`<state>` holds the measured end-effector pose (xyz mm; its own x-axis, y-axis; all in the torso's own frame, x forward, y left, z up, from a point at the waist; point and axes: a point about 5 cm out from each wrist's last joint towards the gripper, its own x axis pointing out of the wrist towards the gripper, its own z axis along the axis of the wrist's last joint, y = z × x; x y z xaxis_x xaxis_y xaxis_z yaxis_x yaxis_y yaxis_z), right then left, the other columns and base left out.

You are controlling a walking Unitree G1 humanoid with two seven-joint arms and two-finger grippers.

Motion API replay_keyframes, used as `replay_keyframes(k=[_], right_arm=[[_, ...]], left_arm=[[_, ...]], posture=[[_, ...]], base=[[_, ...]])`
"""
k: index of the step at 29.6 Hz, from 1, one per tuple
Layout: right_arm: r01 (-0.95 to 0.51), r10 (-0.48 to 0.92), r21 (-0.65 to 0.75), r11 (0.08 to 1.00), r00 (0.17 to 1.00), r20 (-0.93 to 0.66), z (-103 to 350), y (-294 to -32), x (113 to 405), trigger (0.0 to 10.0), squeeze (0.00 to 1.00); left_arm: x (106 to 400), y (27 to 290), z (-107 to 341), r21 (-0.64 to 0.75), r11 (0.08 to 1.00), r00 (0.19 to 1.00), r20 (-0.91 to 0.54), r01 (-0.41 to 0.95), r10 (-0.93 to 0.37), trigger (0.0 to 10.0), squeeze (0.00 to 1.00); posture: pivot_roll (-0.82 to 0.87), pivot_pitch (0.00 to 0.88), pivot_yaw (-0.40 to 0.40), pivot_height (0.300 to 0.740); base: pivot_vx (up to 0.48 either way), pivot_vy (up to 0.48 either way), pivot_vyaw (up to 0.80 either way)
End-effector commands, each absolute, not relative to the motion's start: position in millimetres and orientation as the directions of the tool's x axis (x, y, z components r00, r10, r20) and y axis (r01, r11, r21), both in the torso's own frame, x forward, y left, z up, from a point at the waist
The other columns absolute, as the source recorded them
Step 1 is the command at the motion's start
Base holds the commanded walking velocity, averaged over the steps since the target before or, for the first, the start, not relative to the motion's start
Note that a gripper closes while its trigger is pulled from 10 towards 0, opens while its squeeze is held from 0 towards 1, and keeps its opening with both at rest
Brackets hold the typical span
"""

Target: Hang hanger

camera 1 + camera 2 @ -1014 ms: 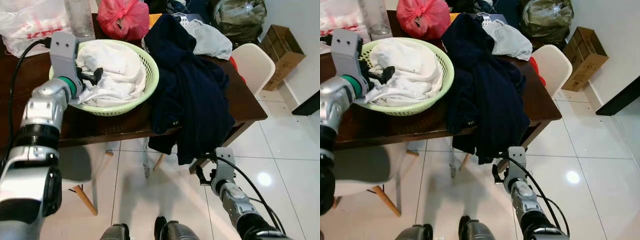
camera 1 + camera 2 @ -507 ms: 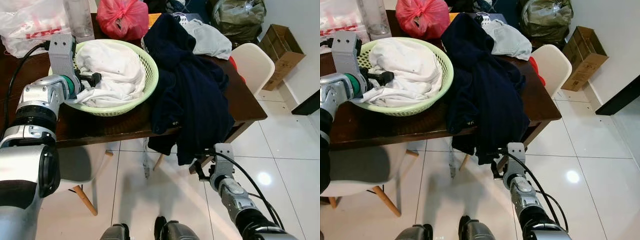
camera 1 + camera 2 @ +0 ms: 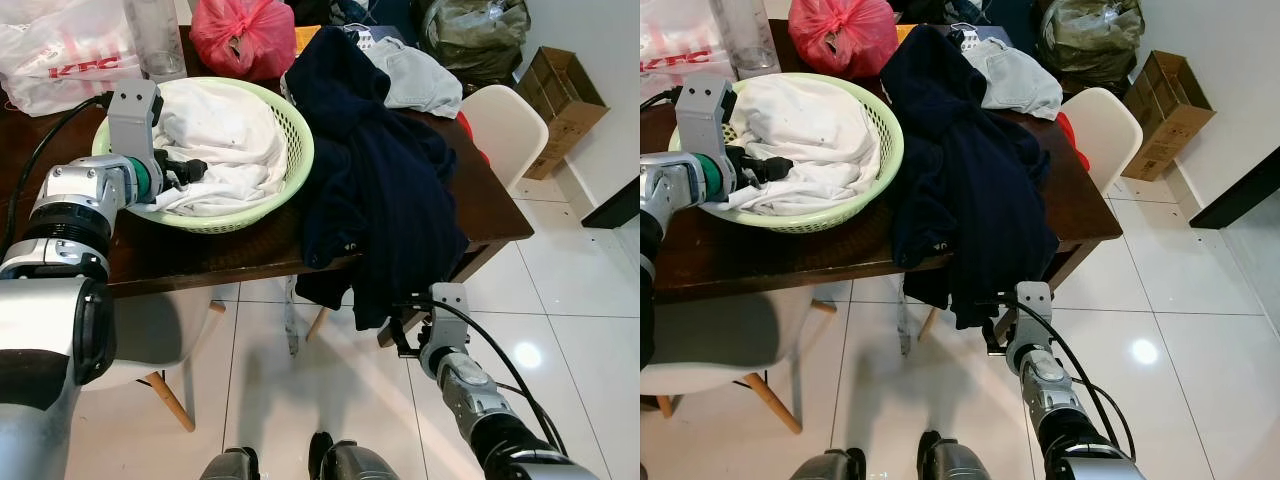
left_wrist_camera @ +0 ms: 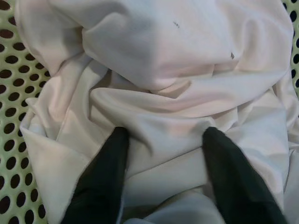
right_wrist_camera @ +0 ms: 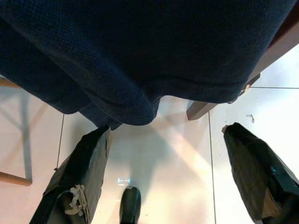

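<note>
Left end effector [image 4: 161, 154]: fingers apart, tips on the white cloth [image 3: 225, 135] in the green basket [image 3: 295, 175], upper left.
Right end effector [image 5: 163, 177]: released, under the dark blue clothes [image 3: 385, 200], lower right.
Hanger: can't see one.
Tip: pinch one fold only, lift slowly.

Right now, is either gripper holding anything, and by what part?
Nothing is held. The left gripper is open, fingers pressed into the white cloth in the basket. The right gripper hangs open below the navy garment.

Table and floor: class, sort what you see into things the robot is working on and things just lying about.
In hand: white cloth, green basket, left gripper, right gripper, navy garment.
Lying about: red bag, cardboard box, white chair.
</note>
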<state>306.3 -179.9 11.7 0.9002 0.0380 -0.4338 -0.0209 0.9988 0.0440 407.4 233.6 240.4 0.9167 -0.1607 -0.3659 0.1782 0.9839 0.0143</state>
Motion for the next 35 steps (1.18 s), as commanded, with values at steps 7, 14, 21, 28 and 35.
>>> replay_keyframes(k=[7, 14, 21, 28, 35], right_arm=[[0.008, 0.021, 0.063, 0.998, 0.895, -0.446, 9, -182, 304, 10.0, 0.0], [0.012, 0.019, 0.067, 0.998, 0.896, -0.443, 9, -181, 304, 10.0, 0.0], [0.028, 0.008, 0.076, 0.997, 0.9, -0.435, 10, -182, 305, 10.0, 0.0], [0.042, -0.002, 0.086, 0.995, 0.909, -0.417, 13, -182, 307, 10.0, 0.0], [0.054, -0.012, 0.094, 0.994, 0.914, -0.405, 15, -183, 308, 10.0, 0.0]], left_arm=[[406, 233, 233, 0.01, 0.98, 0.898, -0.402, 0.197, -0.177, 0.0, 0.0], [406, 234, 234, 0.01, 0.98, 0.898, -0.401, 0.2, -0.179, 0.0, 0.0], [408, 234, 244, 0.04, 0.973, 0.909, -0.367, 0.226, -0.196, 0.0, 0.0], [415, 222, 279, 0.124, 0.963, 0.967, -0.127, 0.238, -0.222, 0.0, 0.0], [412, 200, 327, 0.177, 0.954, 0.945, 0.181, 0.242, -0.273, 0.0, 0.0]], posture=[[0.05, 0.106, -0.058, 0.74], [0.05, 0.105, -0.057, 0.74], [0.05, 0.105, -0.054, 0.74], [0.05, 0.109, -0.048, 0.74], [0.05, 0.111, -0.044, 0.74]], base=[[0.0, 0.0, 0.0], [0.0, 0.0, 0.0], [0.0, 0.0, 0.0], [0.0, 0.0, 0.0], [0.0, 0.0, 0.0]])
